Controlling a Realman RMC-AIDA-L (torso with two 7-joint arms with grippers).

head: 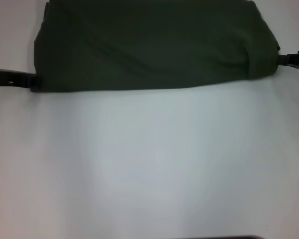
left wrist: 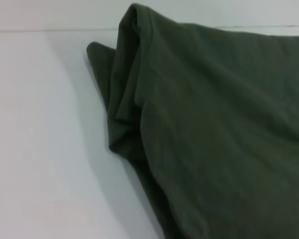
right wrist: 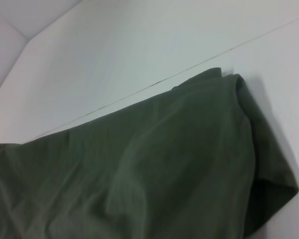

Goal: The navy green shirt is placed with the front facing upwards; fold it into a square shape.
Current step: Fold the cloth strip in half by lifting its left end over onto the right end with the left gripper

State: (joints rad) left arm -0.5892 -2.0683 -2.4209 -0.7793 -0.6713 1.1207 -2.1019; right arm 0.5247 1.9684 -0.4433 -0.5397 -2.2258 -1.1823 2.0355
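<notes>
Dark olive cotton, one item: the navy green shirt, folded into a wide band lying across the far part of the white tabletop, its near edge straight, its far side cut off by the head view. No lettering shows on the upper face.

Left end: left pincer, black, low on the tabletop, touching the band's near left corner. Whether it is clenched on cloth or released cannot be told; its tips are hidden at the fabric edge. The left wrist view shows this end as several stacked layers with a loose, rumpled lip.

Middle: smooth surface, faint diagonal creases, nothing else on it.

Right end: right pincer, black, level with the band's rounded right corner and touching it. It is clenched on the cloth. The right wrist view shows the corner bulging, with one layer curling under.

Risks, as judged:
- Uneven pull from the two ends would skew the band, spoiling a square result.
- Loose left layers may slide apart if only the top one is caught.
- The bulged right corner may trap a wrinkle in the next fold.
</notes>
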